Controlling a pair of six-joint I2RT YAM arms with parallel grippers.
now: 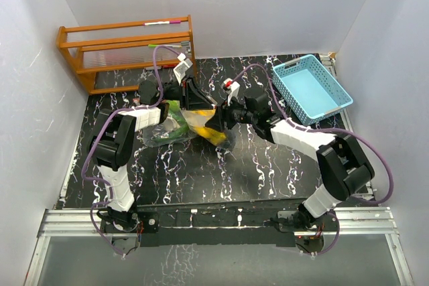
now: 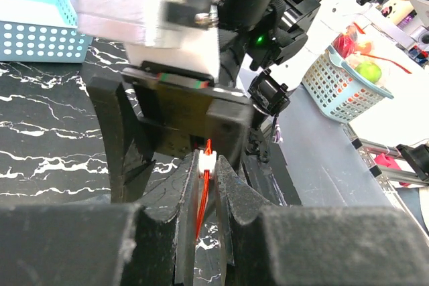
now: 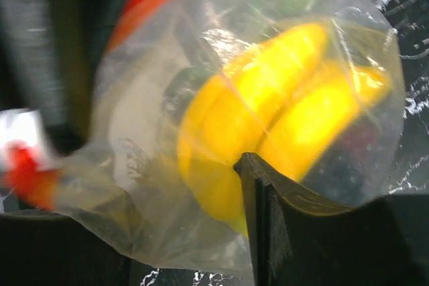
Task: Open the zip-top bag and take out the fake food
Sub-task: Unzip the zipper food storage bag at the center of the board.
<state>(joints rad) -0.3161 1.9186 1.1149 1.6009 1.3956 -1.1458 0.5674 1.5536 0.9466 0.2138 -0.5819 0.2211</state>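
From above, we find the zip-top bag (image 1: 179, 127) held up over the middle of the black marbled bench (image 1: 221, 172). Both arms meet over it, the left arm (image 1: 144, 117) reaching in from 9 o'clock and the right arm (image 1: 295, 135) from 3 o'clock. Through the film we make out green pieces (image 1: 167, 122) in a second bag at 9 o'clock and yellow bananas (image 1: 209, 132) toward 4 o'clock. The fake food we can see sits inside the two bags. The two wrists cover the bag's mouth in this view.

The left wrist camera gives what the overhead one hides. The left fingers (image 2: 234, 199) are clenched on the red zip strip (image 2: 200, 212), which runs up between them to a white slider (image 2: 206, 162). At 12 o'clock the right arm's black head fills that view and blocks the bag's contents.

The right wrist camera shows the reverse. The bananas press against the clear film at centre, with a dark piece (image 3: 345, 165) at 4 o'clock and the red strip curving past 11 o'clock. One of the right fingers (image 3: 268, 232) rises before the bag at 6 o'clock. Film drapes over the other, and they are half open, though we cannot tell whether they are closing or opening.

A light-blue basket (image 1: 312, 92) stands at 2 o'clock from the bag, and a wooden rack (image 1: 127, 51) at 10 o'clock. Only the left wrist view shows a second basket (image 2: 335, 82), past the bench edge at 2 o'clock, holding red and green round things.
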